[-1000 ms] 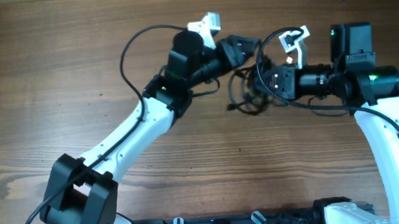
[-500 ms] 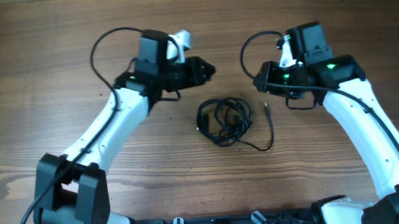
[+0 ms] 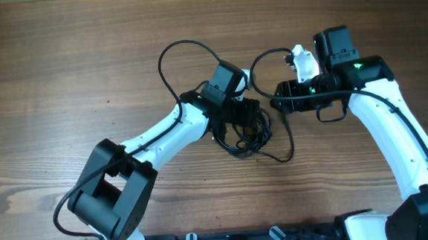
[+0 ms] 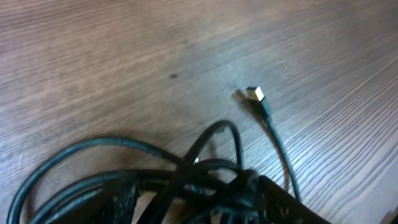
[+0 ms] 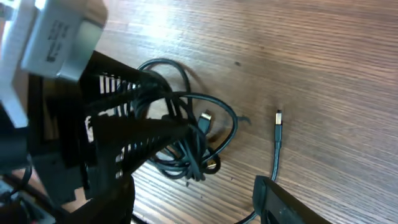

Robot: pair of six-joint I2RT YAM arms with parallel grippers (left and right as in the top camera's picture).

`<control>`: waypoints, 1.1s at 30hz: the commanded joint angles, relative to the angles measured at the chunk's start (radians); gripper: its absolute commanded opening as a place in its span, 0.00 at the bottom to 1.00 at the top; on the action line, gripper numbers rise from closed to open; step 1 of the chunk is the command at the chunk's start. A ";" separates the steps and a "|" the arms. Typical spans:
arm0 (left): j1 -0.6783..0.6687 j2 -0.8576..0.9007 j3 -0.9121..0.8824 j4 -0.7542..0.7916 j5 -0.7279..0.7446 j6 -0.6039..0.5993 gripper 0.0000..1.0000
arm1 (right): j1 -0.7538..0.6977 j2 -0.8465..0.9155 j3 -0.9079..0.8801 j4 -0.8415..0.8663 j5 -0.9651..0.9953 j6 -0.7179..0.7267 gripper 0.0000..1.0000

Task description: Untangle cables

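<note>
Cables (image 3: 254, 141) tangled on table (image 3: 61, 62), left jaws spread astride the bundle, right jaws spread nearby, empty

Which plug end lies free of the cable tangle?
The lone plug at the end of the loose strand, lying on the bare table apart from the cables; the other plug sits inside the coils.

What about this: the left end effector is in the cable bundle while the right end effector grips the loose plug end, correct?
No. The loose plug end lies free on the wood, clear of the right end effector, as the right wrist view shows. The left end effector is in the cable bundle.
</note>
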 commanded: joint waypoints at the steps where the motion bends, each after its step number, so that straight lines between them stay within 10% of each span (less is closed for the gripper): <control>1: -0.019 0.017 -0.010 -0.074 0.015 0.097 0.48 | -0.002 0.008 -0.009 -0.006 -0.038 -0.034 0.63; 3: -0.023 0.017 -0.010 -0.134 0.091 0.216 0.42 | -0.003 0.008 -0.009 -0.008 -0.038 -0.032 0.62; 7: -0.023 0.092 -0.011 -0.089 0.089 0.200 0.61 | -0.002 0.008 -0.009 -0.012 -0.039 -0.023 0.62; 9: -0.023 0.113 -0.011 -0.055 0.089 0.158 0.48 | -0.002 0.008 -0.009 -0.013 -0.039 -0.006 0.63; 12: -0.022 0.114 -0.011 0.057 0.004 -0.054 0.04 | -0.002 0.008 -0.009 -0.010 -0.070 -0.003 0.63; 19: 0.113 -0.020 0.044 0.174 -0.182 -0.658 0.04 | 0.072 0.023 -0.009 0.195 -0.097 0.315 0.47; 33: 0.165 -0.137 0.044 0.188 0.058 -0.663 0.04 | 0.138 0.192 -0.009 0.494 0.033 0.472 0.19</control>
